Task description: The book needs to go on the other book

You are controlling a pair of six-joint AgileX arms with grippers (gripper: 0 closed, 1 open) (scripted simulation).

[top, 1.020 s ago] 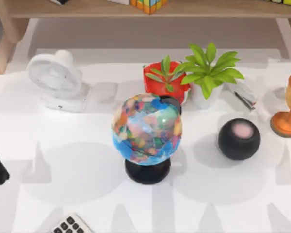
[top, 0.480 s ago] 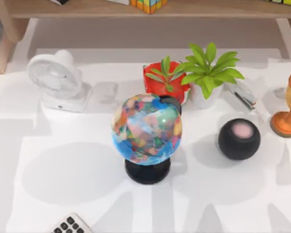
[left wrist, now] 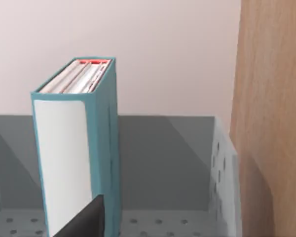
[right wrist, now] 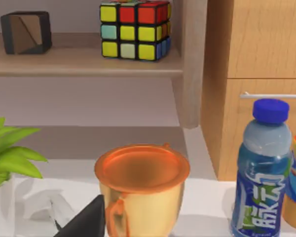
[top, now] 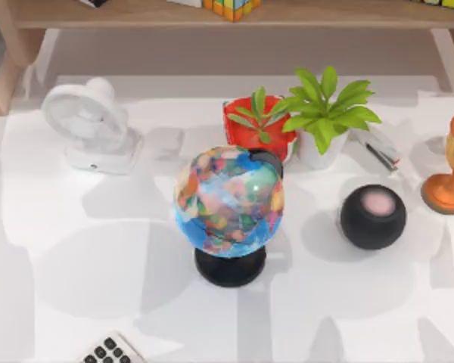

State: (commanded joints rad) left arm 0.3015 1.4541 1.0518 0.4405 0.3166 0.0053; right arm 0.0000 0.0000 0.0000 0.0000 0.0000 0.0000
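The book [left wrist: 76, 148] stands upright in a grey bin [left wrist: 219, 163], ungrasped; stacking is all ahead. Either pincer's state: cannot tell.

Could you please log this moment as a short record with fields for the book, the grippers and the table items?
book: teal book standing upright in a grey perforated bin, beside a wooden panel, in the left wrist view
second book: cannot tell where it is
left gripper: a dark finger tip in front of the book; open or shut cannot tell
right gripper: a dark finger tip near the orange goblet
table centre: globe
table back: white fan, two potted plants
table right: black speaker
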